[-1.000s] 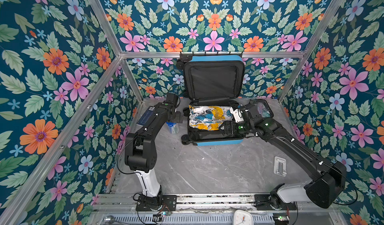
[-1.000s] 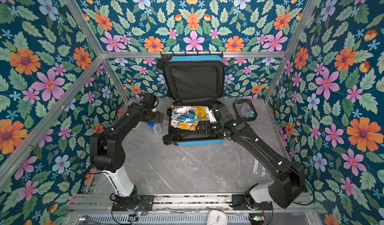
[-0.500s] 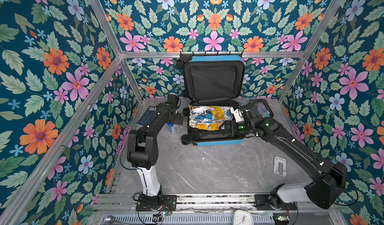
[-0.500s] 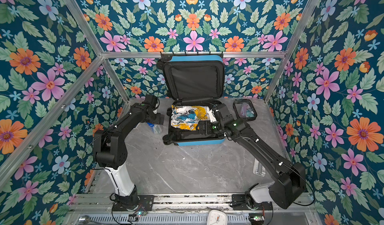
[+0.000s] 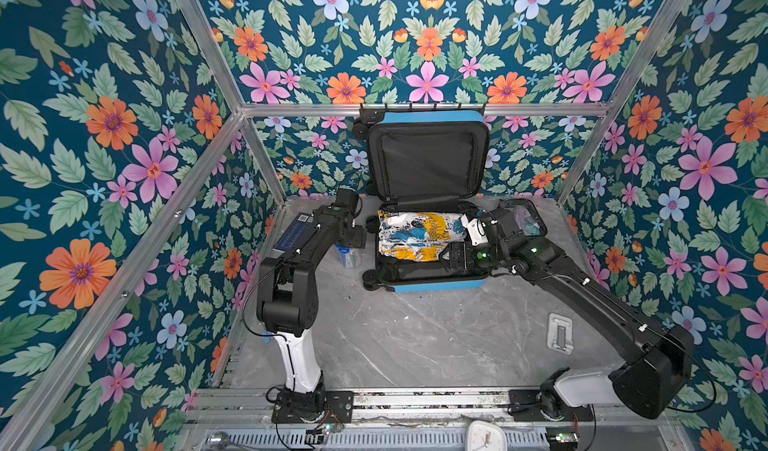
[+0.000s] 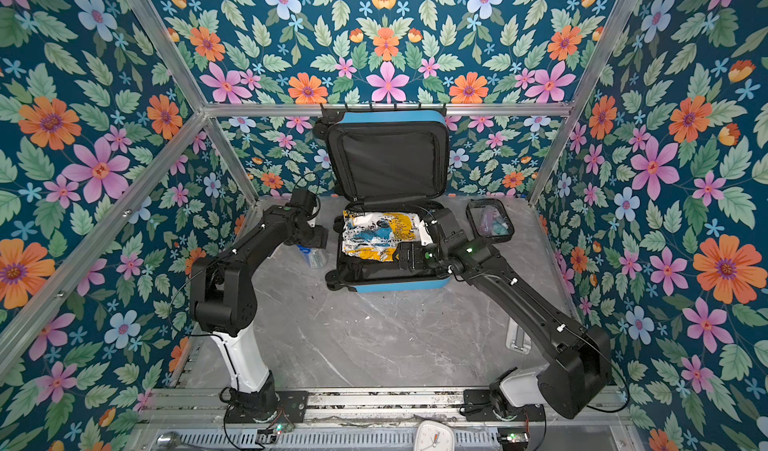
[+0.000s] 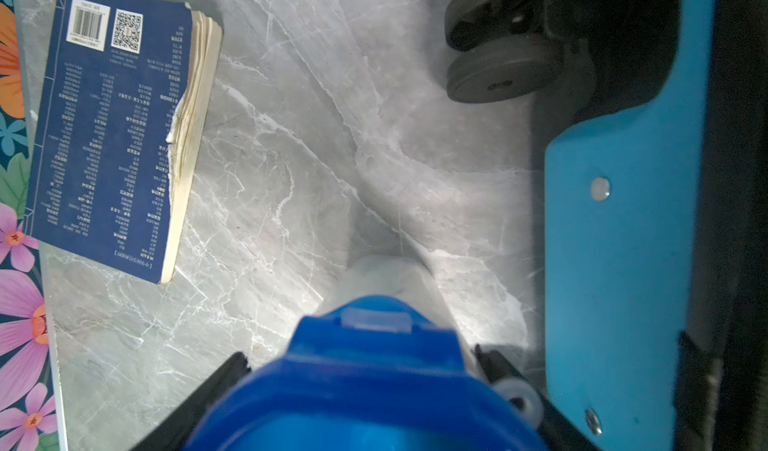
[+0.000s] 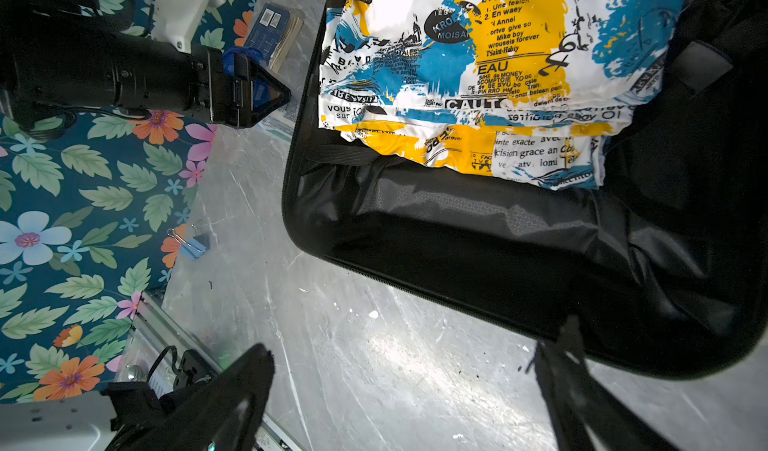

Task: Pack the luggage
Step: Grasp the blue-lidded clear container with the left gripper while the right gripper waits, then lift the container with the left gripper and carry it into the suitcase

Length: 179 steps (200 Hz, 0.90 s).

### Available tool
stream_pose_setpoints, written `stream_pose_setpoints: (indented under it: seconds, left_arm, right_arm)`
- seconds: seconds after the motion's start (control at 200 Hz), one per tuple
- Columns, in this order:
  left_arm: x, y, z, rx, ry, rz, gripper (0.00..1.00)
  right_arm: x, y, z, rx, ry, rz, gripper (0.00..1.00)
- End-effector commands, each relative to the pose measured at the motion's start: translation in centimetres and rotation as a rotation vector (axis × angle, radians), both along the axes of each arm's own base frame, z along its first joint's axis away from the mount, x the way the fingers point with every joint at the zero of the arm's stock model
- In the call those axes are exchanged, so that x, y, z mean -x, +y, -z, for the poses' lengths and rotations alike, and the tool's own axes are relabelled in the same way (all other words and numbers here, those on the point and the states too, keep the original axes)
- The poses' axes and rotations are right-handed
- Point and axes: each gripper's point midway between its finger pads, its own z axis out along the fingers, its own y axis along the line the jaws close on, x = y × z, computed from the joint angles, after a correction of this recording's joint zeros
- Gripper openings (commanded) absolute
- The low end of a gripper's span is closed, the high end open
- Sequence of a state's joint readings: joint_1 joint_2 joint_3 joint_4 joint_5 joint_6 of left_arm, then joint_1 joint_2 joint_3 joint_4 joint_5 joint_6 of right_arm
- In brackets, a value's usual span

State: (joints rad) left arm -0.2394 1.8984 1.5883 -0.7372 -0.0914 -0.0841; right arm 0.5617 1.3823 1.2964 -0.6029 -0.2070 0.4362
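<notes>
The luggage (image 5: 428, 286), a bright-blue suitcase, lies open at the back of the table in both top views, its lid (image 6: 388, 162) upright against the wall. A folded white, yellow and blue printed cloth (image 5: 419, 232) lies in its black-lined lower half (image 8: 498, 241). My left gripper (image 5: 353, 241) hangs beside the suitcase's left wheels (image 7: 494, 70). Its fingers (image 7: 239, 363) flank a blue-lidded clear container (image 7: 374, 345) standing on the table, and contact is not clear. My right gripper (image 8: 405, 386) is open with nothing in it, over the suitcase's front edge.
A dark-blue paperback book (image 7: 112, 128) lies by the left wall. A clear pouch (image 6: 488, 222) sits right of the suitcase. On the marble table (image 5: 415, 345) lie a small grey plate (image 5: 559, 332) and a binder clip (image 8: 191, 245). A white clock (image 5: 484, 434) sits at the front rail.
My left arm has shifted slightly, settling its gripper over the blue-lidded container, and its jaws have narrowed a little. The right arm has not moved.
</notes>
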Motion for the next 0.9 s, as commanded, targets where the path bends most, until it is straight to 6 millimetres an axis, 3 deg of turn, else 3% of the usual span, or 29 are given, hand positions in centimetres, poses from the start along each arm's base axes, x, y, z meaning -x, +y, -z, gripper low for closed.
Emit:
stream_pose_setpoints:
  seconds: [0.0, 0.31, 0.45, 0.59, 0.715, 0.89]
  left_arm:
    - [0.2, 0.0, -1.3, 0.016, -0.011, -0.009, 0.78]
    - [0.7, -0.5, -8.9, 0.143, -0.145, -0.008, 0.75]
    - [1.8, -1.3, -12.9, 0.293, -0.215, 0.004, 0.73]
    - [3.3, -3.6, -16.5, 0.516, -0.278, 0.038, 0.72]
    - [4.6, -6.9, -17.7, 0.798, -0.296, 0.056, 0.72]
    - [6.3, -11.6, -16.1, 1.049, -0.285, 0.024, 0.7]
  right_arm:
    - [-0.1, 0.1, -0.1, -0.004, -0.005, 0.002, 0.99]
    - [-0.2, -0.2, -0.5, -0.003, -0.019, 0.014, 0.99]
    - [-0.2, -0.4, -0.8, -0.004, -0.029, 0.027, 0.99]
    - [-0.4, -1.1, -1.2, -0.011, -0.042, 0.051, 0.99]
    - [-0.9, -2.3, -1.3, -0.052, -0.028, 0.091, 0.99]
    - [-1.3, -4.2, -1.3, -0.106, -0.014, 0.148, 0.98]
